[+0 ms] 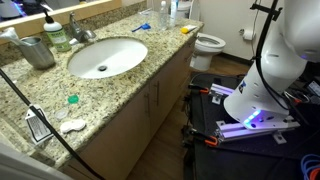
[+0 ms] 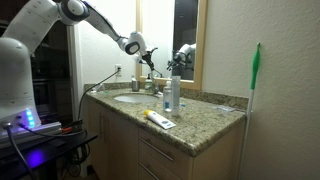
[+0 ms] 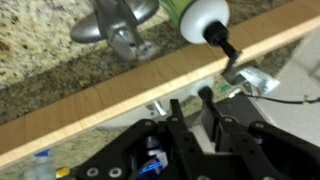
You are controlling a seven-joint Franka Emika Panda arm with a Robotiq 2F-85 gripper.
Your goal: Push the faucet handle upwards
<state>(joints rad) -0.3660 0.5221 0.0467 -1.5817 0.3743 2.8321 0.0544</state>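
The faucet handle (image 3: 113,20) is a short silvery lever on a small chrome tap (image 1: 80,32) behind the oval white basin (image 1: 106,56). In the wrist view it lies at the top edge, with the greenish soap bottle (image 3: 203,17) beside it. My gripper (image 3: 191,108) shows at the bottom of the wrist view, fingers close together with nothing between them, apart from the handle. In an exterior view the gripper (image 2: 147,58) hangs above the tap (image 2: 152,86), near the mirror. It is out of frame in the view that looks down on the basin.
A grey metal jug (image 1: 38,51) stands beside the soap bottle (image 1: 55,32) on the granite counter (image 1: 110,95). A wooden mirror frame (image 3: 120,88) crosses the wrist view. A clear bottle (image 2: 173,93) and small items lie on the counter. A toilet (image 1: 208,45) stands past the counter.
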